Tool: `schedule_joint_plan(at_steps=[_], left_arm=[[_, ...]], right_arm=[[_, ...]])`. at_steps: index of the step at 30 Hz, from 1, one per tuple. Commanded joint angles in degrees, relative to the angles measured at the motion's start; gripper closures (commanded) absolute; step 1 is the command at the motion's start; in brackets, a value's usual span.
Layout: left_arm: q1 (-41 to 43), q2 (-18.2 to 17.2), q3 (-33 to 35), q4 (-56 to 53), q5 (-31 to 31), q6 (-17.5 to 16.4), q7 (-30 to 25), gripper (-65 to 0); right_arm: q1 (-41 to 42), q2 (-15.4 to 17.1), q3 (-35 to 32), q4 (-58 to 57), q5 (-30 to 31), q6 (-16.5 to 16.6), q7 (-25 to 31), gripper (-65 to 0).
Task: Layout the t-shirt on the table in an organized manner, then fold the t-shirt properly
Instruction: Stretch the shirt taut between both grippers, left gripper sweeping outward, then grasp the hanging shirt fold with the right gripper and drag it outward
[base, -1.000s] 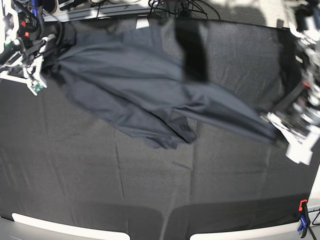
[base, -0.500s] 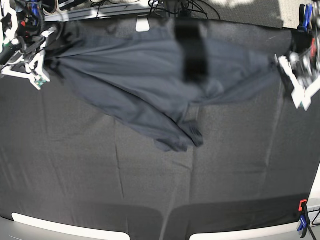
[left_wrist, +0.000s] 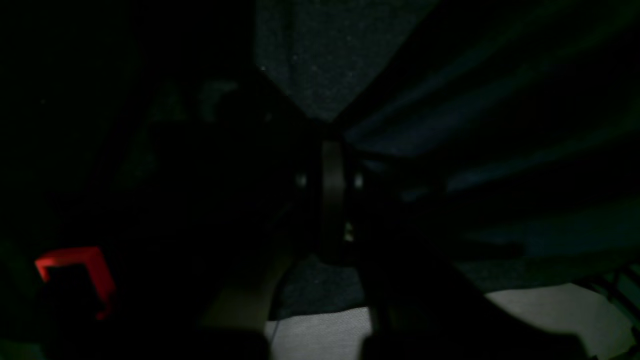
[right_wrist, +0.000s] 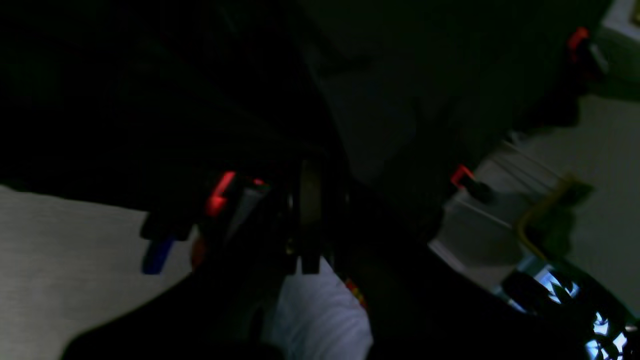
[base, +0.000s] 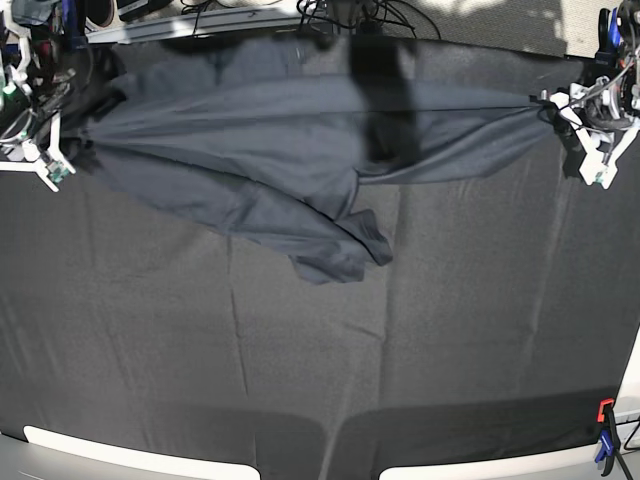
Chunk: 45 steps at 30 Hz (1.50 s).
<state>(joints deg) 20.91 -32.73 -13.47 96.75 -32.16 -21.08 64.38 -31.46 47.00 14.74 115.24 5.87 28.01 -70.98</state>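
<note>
The dark t-shirt (base: 270, 140) is stretched taut across the far part of the table (base: 300, 350), with a bunched fold (base: 345, 255) sagging toward the middle. At the view's right, my left gripper (base: 553, 108) is shut on one end of the shirt. At the far left, my right gripper (base: 70, 135) is shut on the other end. Both wrist views are very dark. The left wrist view shows closed fingers (left_wrist: 331, 165) with shirt folds (left_wrist: 475, 125) fanning out from them. Closed fingers (right_wrist: 310, 185) show in the right wrist view, where the cloth is barely visible.
An orange-and-blue clamp (base: 606, 432) sits at the near right corner and another (base: 610, 25) at the far right corner. Cables (base: 350, 12) lie along the far edge. Pale table edge strips (base: 120, 455) show at the front.
My left gripper has swung from the middle of the right side to the far right corner, and my right gripper has moved a little further left. The shirt has gone from slack and diagonal to taut.
</note>
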Motion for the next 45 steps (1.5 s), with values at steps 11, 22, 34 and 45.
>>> schedule_joint_plan(at_steps=[11,22,34,45], left_arm=[[0.1,-0.9,-0.3,0.5,-3.0,-0.1,-0.1,-28.4],[-0.3,-0.9,-0.3,0.5,-3.0,0.2,-3.6,-28.4],[-0.2,-0.9,-0.3,0.5,-5.9,0.1,-4.4,-28.4],[-0.2,-0.9,-0.3,0.5,-5.9,0.1,-4.4,-28.4]], right_arm=[[0.2,1.4,0.7,0.7,3.5,-3.3,1.6,-36.7],[0.9,1.1,0.4,7.8,11.0,-3.8,31.1,-36.6],[20.3,-13.7,-23.4,1.8,6.9,0.7,31.3,-36.4],[40.5,-28.5,-41.9,-12.5,-1.0,-1.9,31.5,-36.4]])
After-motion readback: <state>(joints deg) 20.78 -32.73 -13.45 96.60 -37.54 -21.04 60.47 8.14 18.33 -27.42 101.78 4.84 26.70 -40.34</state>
